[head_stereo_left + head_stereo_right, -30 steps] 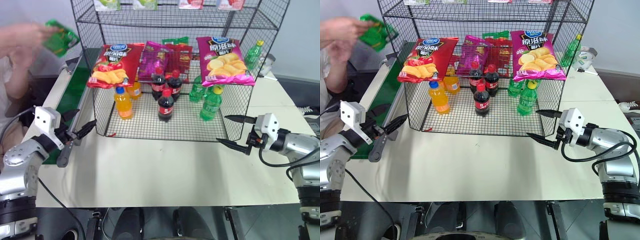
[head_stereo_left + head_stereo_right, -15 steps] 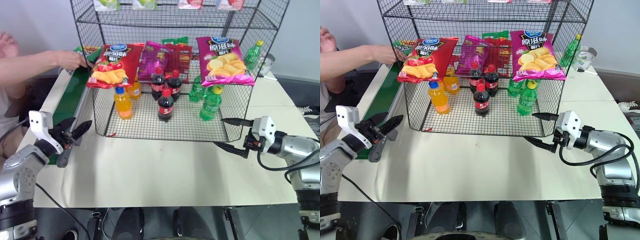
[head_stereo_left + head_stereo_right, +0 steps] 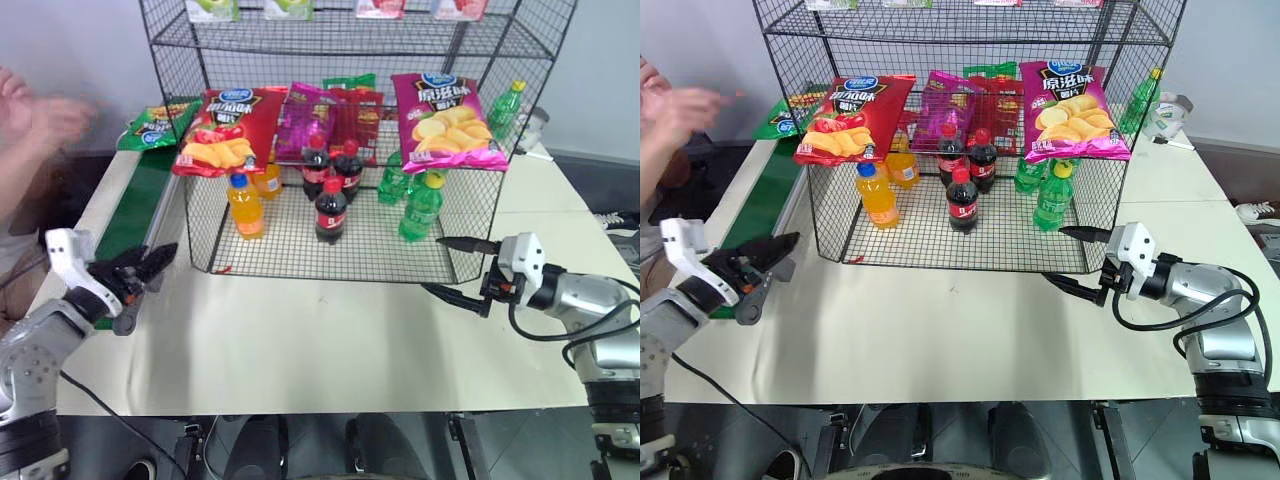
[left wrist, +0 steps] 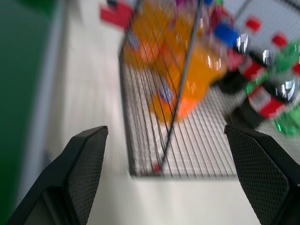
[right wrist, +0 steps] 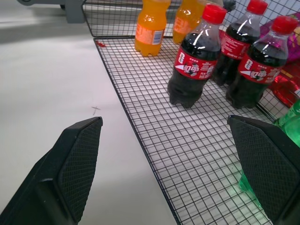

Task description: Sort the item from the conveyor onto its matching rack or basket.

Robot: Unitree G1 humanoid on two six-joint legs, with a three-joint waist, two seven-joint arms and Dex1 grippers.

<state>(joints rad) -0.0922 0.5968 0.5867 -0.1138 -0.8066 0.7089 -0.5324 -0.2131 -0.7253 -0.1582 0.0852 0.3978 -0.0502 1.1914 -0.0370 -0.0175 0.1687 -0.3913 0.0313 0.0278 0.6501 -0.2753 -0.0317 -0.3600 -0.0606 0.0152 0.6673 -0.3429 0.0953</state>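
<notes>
At the far left, a person's hand (image 3: 40, 115) is hovering clear of the conveyor (image 3: 135, 205), blurred in the frame. The green crisp bag (image 3: 155, 122) is lying flat at the far end of the conveyor, just beside the upper left corner of the rack (image 3: 350, 150), with its long axis running roughly across the belt. One second ago this bag was in the person's hand above the belt; half a second ago the hand was setting it down; now the bag is resting free and the hand is pulled back. The left gripper (image 3: 145, 270) is waiting at the near end of the conveyor with its fingers standing wide apart and nothing between them, pointing forward toward the rack's lower left corner. Compared with the earlier frame, it is sitting slightly lower and further left, and its wrist is rolled. The bag is lying ahead of this gripper, up the belt and well apart from it, so the left arm is judged the nearer one for the pick. On the rack's middle tier, a red bag (image 3: 222, 130) and a magenta bag (image 3: 445, 120) are leaning forward. At the right, the right gripper (image 3: 455, 268) is holding near the rack's lower right corner, fingers spread wide and empty, unchanged apart from a slight drift inward.
</notes>
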